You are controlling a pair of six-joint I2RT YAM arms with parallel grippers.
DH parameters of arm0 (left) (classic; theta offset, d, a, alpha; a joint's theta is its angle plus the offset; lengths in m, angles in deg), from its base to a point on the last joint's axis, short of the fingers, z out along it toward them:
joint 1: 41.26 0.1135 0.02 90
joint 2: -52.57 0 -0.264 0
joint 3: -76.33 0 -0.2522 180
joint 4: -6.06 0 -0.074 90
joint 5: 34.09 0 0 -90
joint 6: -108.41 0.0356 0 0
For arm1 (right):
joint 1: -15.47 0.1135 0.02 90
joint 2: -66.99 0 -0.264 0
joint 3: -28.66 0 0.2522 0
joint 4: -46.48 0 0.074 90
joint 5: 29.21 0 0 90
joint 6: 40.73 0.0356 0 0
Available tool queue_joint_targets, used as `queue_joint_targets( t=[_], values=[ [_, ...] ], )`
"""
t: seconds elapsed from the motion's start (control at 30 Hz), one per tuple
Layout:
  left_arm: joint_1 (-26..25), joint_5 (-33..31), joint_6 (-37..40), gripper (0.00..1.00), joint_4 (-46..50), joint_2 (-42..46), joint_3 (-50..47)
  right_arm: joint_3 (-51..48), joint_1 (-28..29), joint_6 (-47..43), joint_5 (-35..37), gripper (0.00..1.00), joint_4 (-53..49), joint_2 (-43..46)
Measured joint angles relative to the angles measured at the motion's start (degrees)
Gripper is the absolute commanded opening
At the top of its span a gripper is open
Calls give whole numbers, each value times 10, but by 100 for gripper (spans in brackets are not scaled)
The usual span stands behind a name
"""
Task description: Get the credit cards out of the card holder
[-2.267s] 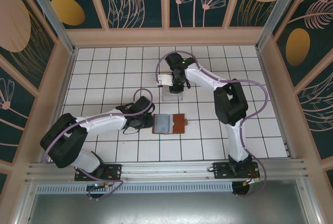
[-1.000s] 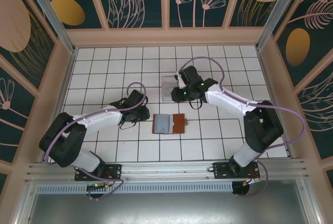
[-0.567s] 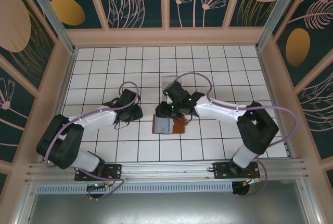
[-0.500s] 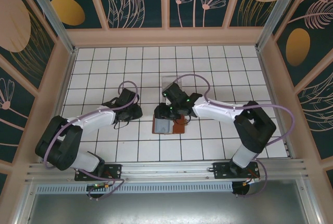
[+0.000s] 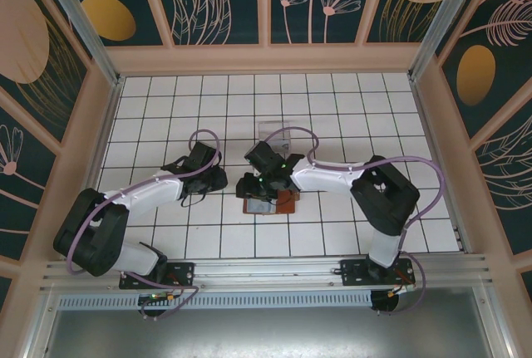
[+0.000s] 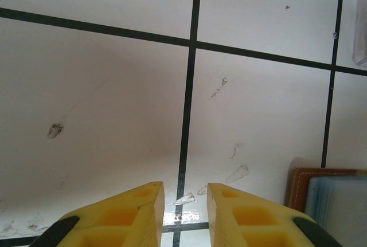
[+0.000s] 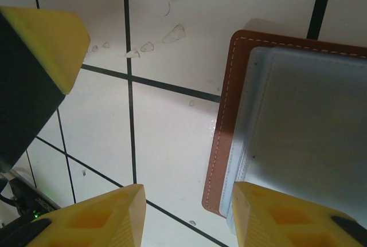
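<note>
I see right gripper (image 7: pixel 186 201) parted, empty, over holder (image 7: pixel 221 144) edge | left gripper (image 6: pixel 184 201) narrow, empty, beside it | stand (image 5: pixel 274 135) behind | overhead, right arm (image 5: pixel 332 177) covers holder; wrist shows pocket (image 7: pixel 309 132)

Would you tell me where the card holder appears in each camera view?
Top external: card holder mid-frame.
Left wrist: card holder in bottom right corner.
Right wrist: card holder on the right side.
Shared landmark: the black grid line running under it.

right claw (image 5: pixel 253 185) hangs over the open card holder (image 5: pixel 284 201), left claw (image 5: pixel 216 180) near it.
</note>
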Motion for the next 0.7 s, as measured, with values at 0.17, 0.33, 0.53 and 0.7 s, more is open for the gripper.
queue_joint_targets(
  t=[0.17, 0.33, 0.53, 0.7],
  values=[
    [0, 0, 2, 27, 0, 0, -1, 3, 0, 6, 4, 45, -1, -17],
    [0, 0, 2, 27, 0, 0, -1, 6, 0, 6, 6, 45, -7, -26],
    [0, 2, 6, 27, 0, 0, -1, 20, 4, 6, 39, 45, -49, -26],
    [0, 2, 11, 27, 0, 0, -1, 34, 9, 6, 72, 45, -97, -26]
  ],
)
